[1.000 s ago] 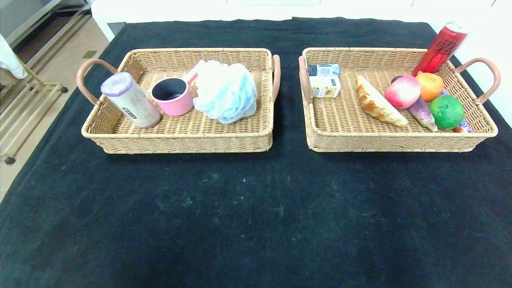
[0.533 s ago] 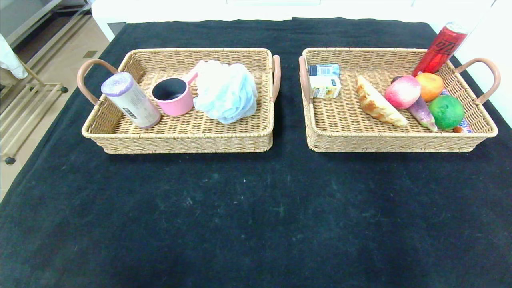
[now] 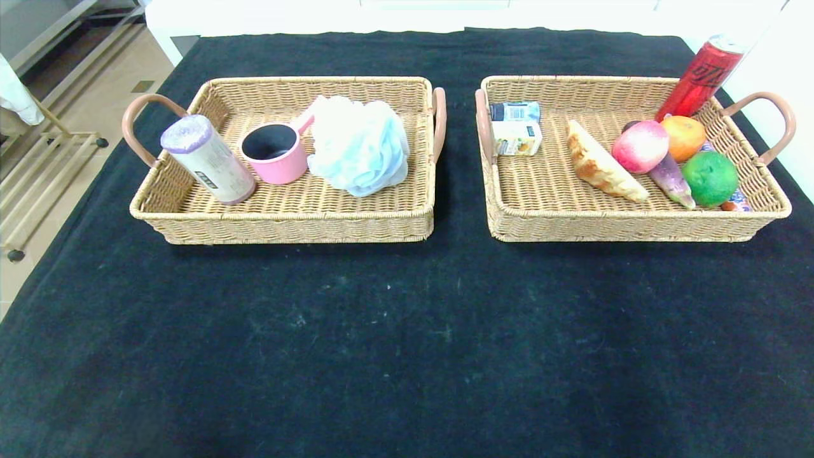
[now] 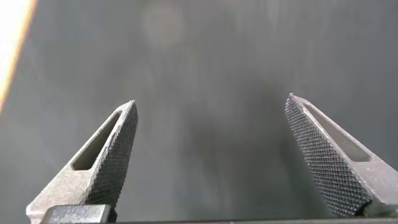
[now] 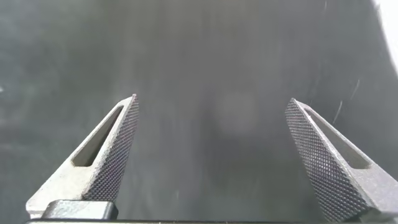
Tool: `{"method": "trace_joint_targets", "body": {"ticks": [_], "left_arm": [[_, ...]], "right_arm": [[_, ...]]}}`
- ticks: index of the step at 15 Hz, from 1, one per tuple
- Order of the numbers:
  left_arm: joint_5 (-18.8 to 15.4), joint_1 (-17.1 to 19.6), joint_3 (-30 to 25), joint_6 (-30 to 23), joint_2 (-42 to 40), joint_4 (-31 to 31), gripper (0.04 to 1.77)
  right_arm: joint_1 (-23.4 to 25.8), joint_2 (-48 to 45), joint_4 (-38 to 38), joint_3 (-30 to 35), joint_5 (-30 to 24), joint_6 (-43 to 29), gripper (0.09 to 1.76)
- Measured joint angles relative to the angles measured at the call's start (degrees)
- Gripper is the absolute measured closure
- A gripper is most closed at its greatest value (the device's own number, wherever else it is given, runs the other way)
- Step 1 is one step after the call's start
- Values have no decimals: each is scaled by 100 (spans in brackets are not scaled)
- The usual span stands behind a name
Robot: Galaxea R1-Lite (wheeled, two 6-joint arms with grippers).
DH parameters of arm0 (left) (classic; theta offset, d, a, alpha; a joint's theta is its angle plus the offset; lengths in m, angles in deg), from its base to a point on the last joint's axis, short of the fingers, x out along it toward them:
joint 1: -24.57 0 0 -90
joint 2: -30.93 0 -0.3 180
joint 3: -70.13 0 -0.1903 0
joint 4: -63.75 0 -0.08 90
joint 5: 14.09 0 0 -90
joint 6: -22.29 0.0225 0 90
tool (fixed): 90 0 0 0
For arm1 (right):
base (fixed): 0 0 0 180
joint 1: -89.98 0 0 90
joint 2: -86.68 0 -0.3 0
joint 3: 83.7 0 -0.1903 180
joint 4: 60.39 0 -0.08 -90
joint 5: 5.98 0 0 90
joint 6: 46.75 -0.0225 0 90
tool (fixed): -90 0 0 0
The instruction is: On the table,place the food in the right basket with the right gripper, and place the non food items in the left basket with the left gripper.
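looking done | food point(image 3: 640, 145) in right basket point(image 3: 636, 219), non food items point(image 3: 359, 146) in left basket point(image 3: 286, 222) | left hand point(image 4: 211, 152), right hand point(image 5: 211, 149) wide, empty, over bench point(image 3: 407, 343) | next: likely nothing left to sort

At the upper right of the frame we see a tall red drink can point(image 3: 701, 76) leaning at the far corner. Just below it lie a round orange fruit point(image 3: 684, 137) and a round green lime point(image 3: 710, 178). Right of centre, up top, two small cartons: blue-grey point(image 3: 515, 111) above cream-yellow point(image 3: 517, 138).
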Motion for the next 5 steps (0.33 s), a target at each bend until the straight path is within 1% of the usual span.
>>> {"method": "trace_joint_targets", "body": {"ticks": [1, 4, 5], "left_arm": [[69, 0, -49, -176, -5, 1, 9], [254, 0, -107, -600, -7, 41, 9], [272, 0, -107, -653, -7, 41, 9]], "right_arm": [[0, 0, -2, 20, 71, -118, 14], [0, -2, 150, 83, 76, -158, 14], [0, -2, 161, 91, 73, -156, 14]]}}
